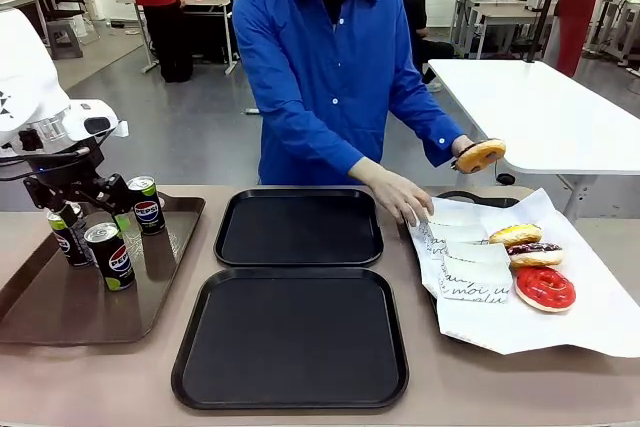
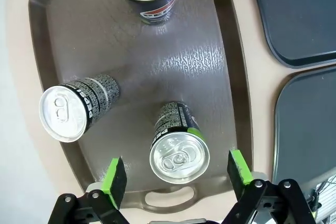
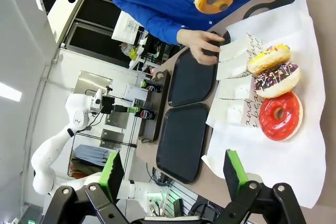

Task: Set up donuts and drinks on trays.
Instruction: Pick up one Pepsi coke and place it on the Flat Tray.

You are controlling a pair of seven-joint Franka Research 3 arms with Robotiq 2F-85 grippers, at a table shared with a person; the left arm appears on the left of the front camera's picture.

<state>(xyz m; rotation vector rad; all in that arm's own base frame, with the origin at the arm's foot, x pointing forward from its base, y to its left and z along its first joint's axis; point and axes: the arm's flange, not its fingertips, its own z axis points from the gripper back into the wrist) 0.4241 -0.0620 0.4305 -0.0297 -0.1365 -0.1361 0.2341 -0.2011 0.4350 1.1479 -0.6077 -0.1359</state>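
Can [image 2: 179,153] stands upright between your left gripper's [image 2: 177,174] wide-spread fingers, low in the frame on the brown tray [image 2: 68,30], so closing should catch it. Your right gripper [image 3: 173,174] hangs spread and empty off to the right of the donuts [image 3: 280,115]; black trays [image 1: 290,337] at centre hold nothing.

Tan table [image 1: 440,392]: brown tray [image 1: 60,312] on the robot's left. Far black tray [image 1: 298,229] and near black tray [image 1: 290,339] sit mid-table, just beside each other. White paper [image 1: 585,322] on the right.
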